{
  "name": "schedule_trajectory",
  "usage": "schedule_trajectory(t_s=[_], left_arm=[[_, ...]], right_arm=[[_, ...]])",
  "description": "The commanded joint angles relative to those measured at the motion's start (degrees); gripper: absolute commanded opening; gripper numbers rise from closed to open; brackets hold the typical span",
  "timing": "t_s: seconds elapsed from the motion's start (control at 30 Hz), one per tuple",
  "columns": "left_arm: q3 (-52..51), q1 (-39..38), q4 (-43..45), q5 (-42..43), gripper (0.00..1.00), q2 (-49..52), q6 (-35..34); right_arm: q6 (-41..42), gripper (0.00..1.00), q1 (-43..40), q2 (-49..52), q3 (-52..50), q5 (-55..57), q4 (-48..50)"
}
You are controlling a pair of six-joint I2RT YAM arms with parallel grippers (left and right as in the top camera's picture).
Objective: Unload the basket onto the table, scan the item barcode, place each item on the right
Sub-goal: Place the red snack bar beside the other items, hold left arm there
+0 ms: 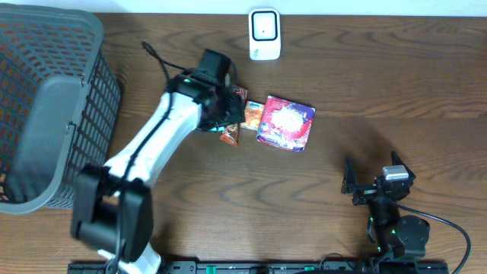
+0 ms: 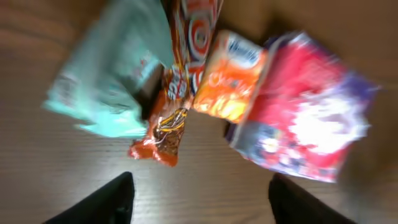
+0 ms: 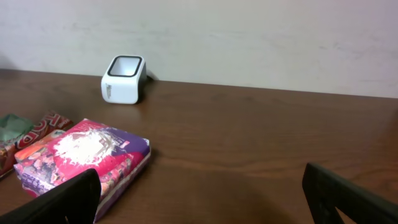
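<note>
- Dark brown wooden table point(image 1: 365, 84), viewed from above and from both wrists.
- Small white scanner point(image 1: 265, 33) with a dark-rimmed window, upright close to the far edge, about midway along it, well apart from both pincers.
- Cluster of four snack packets lying flat toward the middle of the table, nearer the far edge than the near one, with bare wood between cluster and scanner.
- Largest of the four: a red and purple pack point(image 1: 286, 123) on the right side of the cluster, slightly tilted.
- Against its left side: a small orange packet point(image 1: 252, 114).
- Left of that: a long red-brown bar wrapper point(image 2: 177, 93), overlapping the orange packet's edge, lettering too blurred to read.
- Leftmost: a teal packet point(image 2: 112, 81), blurred in the left wrist view and hidden under the arm from above.
- Left arm point(image 1: 152, 144), white, stretched from the near left corner out over the left half of the cluster.
- Left pincer point(image 2: 202, 180) released: two dark fingers spread apart, only bare wood between them, grasping nothing, just short of the bar wrapper's lower end.
- Right pincer point(image 3: 200, 173) likewise released, fingers wide and empty, low over the table toward the near right corner, well apart from the cluster, facing scanner and pack.
- Dark grey mesh basket point(image 1: 106, 91) at the far left corner, with a solid grey floor.
</note>
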Motion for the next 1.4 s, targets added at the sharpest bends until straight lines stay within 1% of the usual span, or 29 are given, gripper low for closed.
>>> schedule_trajectory(t_s=[0.0, 0.03, 0.07, 0.1, 0.17, 0.2, 0.33, 0.37, 0.43, 0.5, 0.53, 0.63, 0.7, 0.77, 0.8, 0.93, 1.0, 1.03, 1.1, 1.17, 1.2, 1.23, 1.3, 1.37], left_arm=[[0.81, 3.52, -1.97, -0.59, 0.72, -10.84, 1.68], [0.81, 4.33, -3.45, -1.81, 0.74, -12.85, 1.66], [0.81, 5.03, -5.11, -2.97, 0.82, -14.64, 1.62], [0.79, 5.55, -7.19, -3.04, 0.86, -16.68, 1.62], [0.79, 5.53, -9.01, -3.06, 0.89, -18.01, 1.66], [0.79, 5.53, -9.79, -3.06, 0.98, -18.34, 1.66], [0.57, 5.42, -14.21, -3.37, 0.98, -18.23, 1.44], [0.28, 5.03, -14.34, -1.73, 0.98, -18.21, 1.14], [-0.61, 3.45, -13.53, 4.48, 0.98, -18.12, 1.81], [-1.6, 0.81, -11.63, 11.19, 0.98, -18.01, 5.18], [-2.05, -1.36, -10.73, 12.9, 0.97, -17.9, 6.1], [-2.67, -7.1, -9.18, 10.54, 0.98, -17.27, 6.12], [-2.67, -13.92, -8.04, 2.36, 0.98, -15.96, 4.81], [-2.67, -16.87, -7.82, -2.69, 0.98, -15.39, 3.87], [-2.67, -18.08, -7.82, -5.49, 0.98, -15.19, 3.06], [-2.67, -20.41, -7.82, -15.04, 0.98, -15.1, -1.36], [-2.67, -20.24, -7.87, -16.96, 0.98, -15.1, -2.32], [-2.67, -19.91, -7.85, -17.18, 0.98, -15.1, -2.29], [-2.67, -18.8, -7.87, -17.16, 0.98, -15.1, -2.29], [-2.67, -17.35, -8.02, -17.14, 0.98, -15.1, -2.34], [-2.67, -15.8, -8.04, -17.14, 0.98, -15.1, -2.49], [-2.67, -14.8, -8.2, -17.16, 0.98, -15.1, -2.49], [-2.67, -12.11, -8.57, -17.16, 0.98, -15.1, -2.49], [-2.67, -9.44, -8.94, -17.14, 0.98, -15.1, -2.49]], right_arm=[[-0.66, 0.99, 0.35, -0.31, -0.09, -0.15, -0.17], [-0.66, 0.99, 0.35, -0.31, -0.09, -0.15, -0.17], [-0.66, 0.99, 0.35, -0.31, -0.09, -0.15, -0.2], [-0.66, 0.99, 0.35, -0.31, -0.09, -0.15, -0.17], [-0.66, 0.99, 0.35, -0.31, -0.09, -0.15, -0.2], [-0.66, 0.99, 0.35, -0.31, -0.09, -0.15, -0.2], [-0.66, 0.99, 0.35, -0.31, -0.09, -0.15, -0.2], [-0.66, 0.99, 0.35, -0.31, -0.09, -0.15, -0.17], [-0.66, 0.99, 0.35, -0.31, -0.09, -0.15, -0.2], [-0.66, 0.99, 0.35, -0.31, -0.09, -0.15, -0.17], [-0.66, 0.99, 0.35, -0.31, -0.09, -0.15, -0.17], [-0.66, 0.99, 0.35, -0.31, -0.09, -0.15, -0.17], [-0.66, 0.99, 0.35, -0.31, -0.09, -0.17, -0.15], [0.35, 0.99, 0.35, -0.31, -0.09, -1.64, -0.09], [3.08, 0.99, 0.37, -0.31, -0.09, -3.69, 0.11], [20.26, 0.99, 0.46, -0.31, -0.09, -15.78, 1.01], [28.11, 0.99, 0.46, -0.31, -0.09, -20.48, 1.14], [33.7, 0.99, 0.46, -0.31, -0.09, -22.53, 1.33], [41.46, 0.99, 0.46, -0.31, -0.09, -24.24, 1.07], [43.58, 0.99, 0.44, -0.31, -0.09, -24.15, 3.06], [44.83, 0.99, 0.48, -0.31, -0.07, -24.87, 9.25], [45.53, 0.99, 0.48, -0.31, 0.13, -24.79, 13.07], [46.36, 0.99, 0.46, 0.15, 2.8, -22.43, 18.12], [44.5, 0.99, 0.44, 1.75, 7.3, -19.43, 15.91]])
